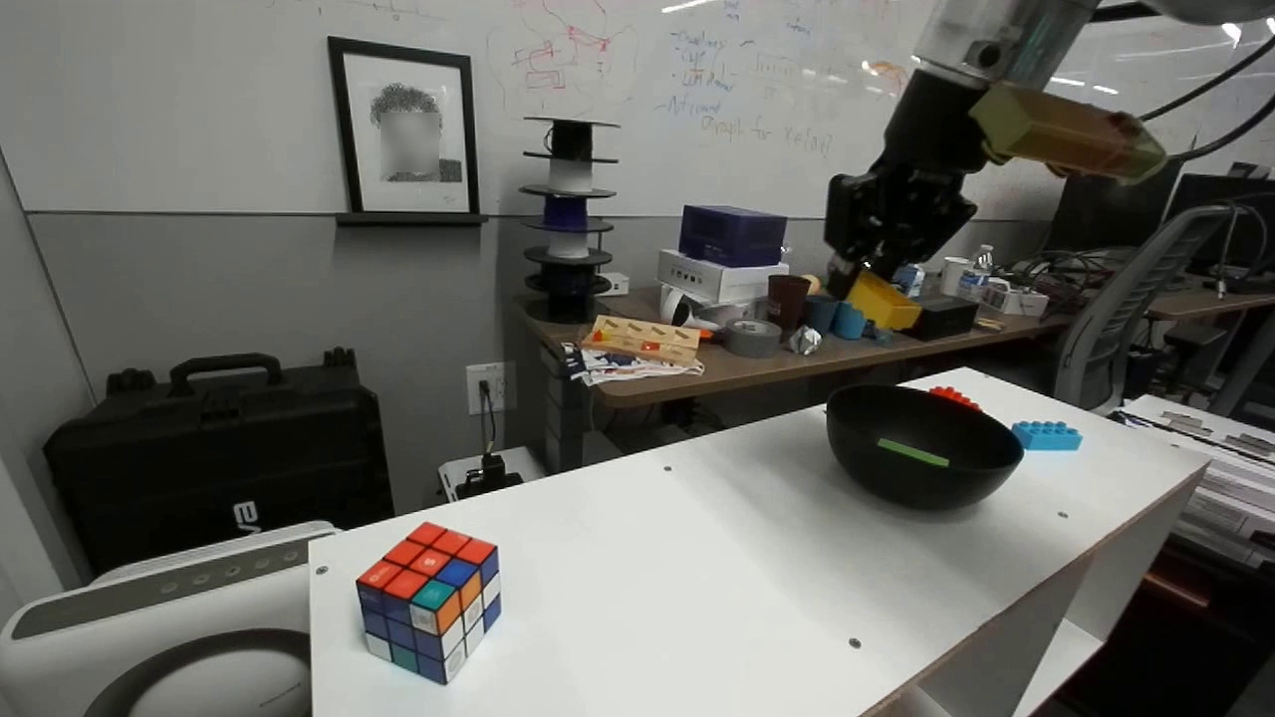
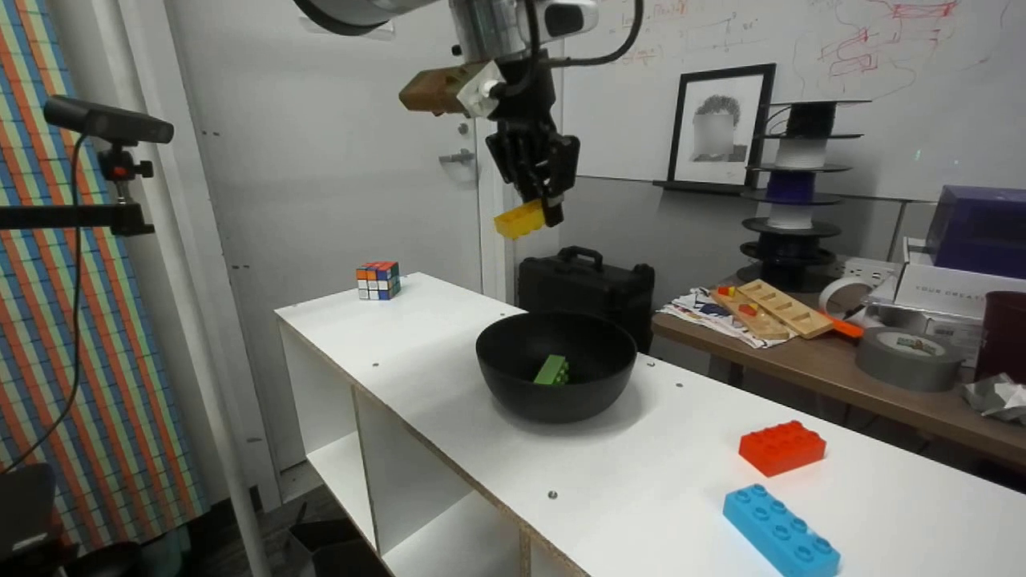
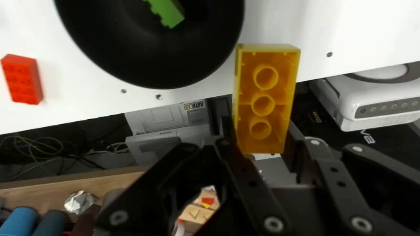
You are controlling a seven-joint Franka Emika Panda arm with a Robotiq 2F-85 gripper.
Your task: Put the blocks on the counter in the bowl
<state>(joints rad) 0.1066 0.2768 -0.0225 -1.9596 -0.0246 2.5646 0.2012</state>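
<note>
Yellow block (image 3: 264,98): rectangular, smooth, plastic by the look of it; the wrist view shows its hollow underside, three round tubes in a row. The gripper (image 3: 261,139) holds it well above the counter (image 1: 677,558), black jaws clenched on its two long sides near one end. It hangs roughly over the bowl (image 2: 553,405).

Bowl round, wide, matte black. Green block (image 2: 553,370) lies tilted inside, studs facing sideways. Red block (image 2: 782,449), studs up, rests nearer the surface's long edge that faces the brown workbench (image 2: 826,361). Light blue block (image 2: 781,533), also studs up, lies beside the red, apart from it. Puzzle cube (image 1: 428,602), three-by-three coloured squares, sits by the short edge at the far end from those two; the bowl stands between.

Count: four blocks (one gripped, one in the bowl, two on the surface), one bowl, one puzzle cube.

Surface: smooth white, small screw heads set into it, cut edge brown and flecked, box compartments beneath.

Room: whiteboard (image 1: 697,179) with red and blue marker scrawl; one framed picture (image 1: 408,129); black ribbed hard case (image 1: 219,438) by the wall. On the workbench, a stack of spools (image 2: 789,184) and a grey tape roll (image 2: 910,361).
</note>
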